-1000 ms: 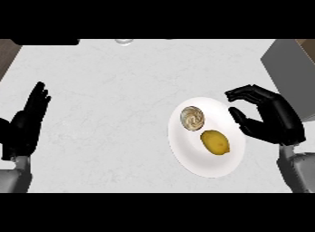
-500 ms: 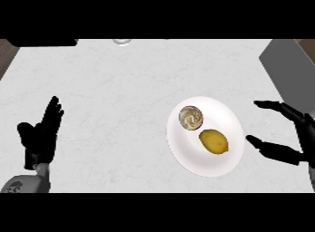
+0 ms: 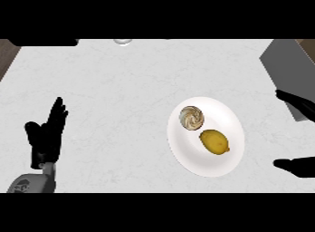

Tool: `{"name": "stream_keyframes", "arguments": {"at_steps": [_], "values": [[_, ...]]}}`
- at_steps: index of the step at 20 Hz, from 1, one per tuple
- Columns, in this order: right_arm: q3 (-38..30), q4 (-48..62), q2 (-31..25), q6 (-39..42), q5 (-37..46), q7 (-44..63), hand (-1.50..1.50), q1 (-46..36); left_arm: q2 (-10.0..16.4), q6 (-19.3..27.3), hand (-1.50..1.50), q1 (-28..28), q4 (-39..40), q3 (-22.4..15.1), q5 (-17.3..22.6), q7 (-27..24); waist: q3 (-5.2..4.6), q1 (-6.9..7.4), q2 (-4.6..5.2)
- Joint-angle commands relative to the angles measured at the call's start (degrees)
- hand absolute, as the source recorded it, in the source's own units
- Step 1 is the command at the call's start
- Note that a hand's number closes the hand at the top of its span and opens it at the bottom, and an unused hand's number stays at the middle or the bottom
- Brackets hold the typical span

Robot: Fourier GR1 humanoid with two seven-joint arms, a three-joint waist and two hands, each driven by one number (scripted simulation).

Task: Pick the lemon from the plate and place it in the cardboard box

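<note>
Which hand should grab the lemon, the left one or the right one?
Probably the right. The right hand is open just beside the plate holding the lemon; the left hand rests far across the counter.

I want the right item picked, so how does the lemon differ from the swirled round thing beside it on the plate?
The lemon is plain yellow; the swirled round thing is pale with brownish swirls. The lemon is oval; the swirled round thing is nearly circular. The lemon lies nearer the robot, the swirled round thing farther off. Both rest on the white plate.
</note>
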Motion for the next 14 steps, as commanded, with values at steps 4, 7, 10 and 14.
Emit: {"name": "stream_keyframes", "arguments": {"at_steps": [4, 7, 10, 14], "values": [[2.6, -10.5, -3.9, 11.5, 0.9, 17.8, -1.50, -3.1, -0.4, 0.7, 0.00, 0.7, -3.8, -1.4, -1.9, 3.2, 0.04, 0.49, -0.04], [5.8, -15.6, -2.0, 14.5, 2.1, 25.5, -1.50, -3.5, -1.8, 1.7, 0.00, -0.3, -1.7, -1.2, -2.9, 1.4, 0.02, 0.31, 0.02], [11.3, -11.0, 0.8, 16.0, 7.6, 28.7, -1.50, -7.9, -1.0, -0.8, 0.00, 1.0, -1.9, -0.4, -1.6, 0.7, 0.05, 1.00, 0.13], [13.9, -11.8, 4.1, 20.0, 9.2, 36.7, -1.50, -9.7, -2.3, -0.9, 0.00, 0.9, 1.2, 0.5, -1.8, -2.0, 0.04, 0.76, 0.14]]}}
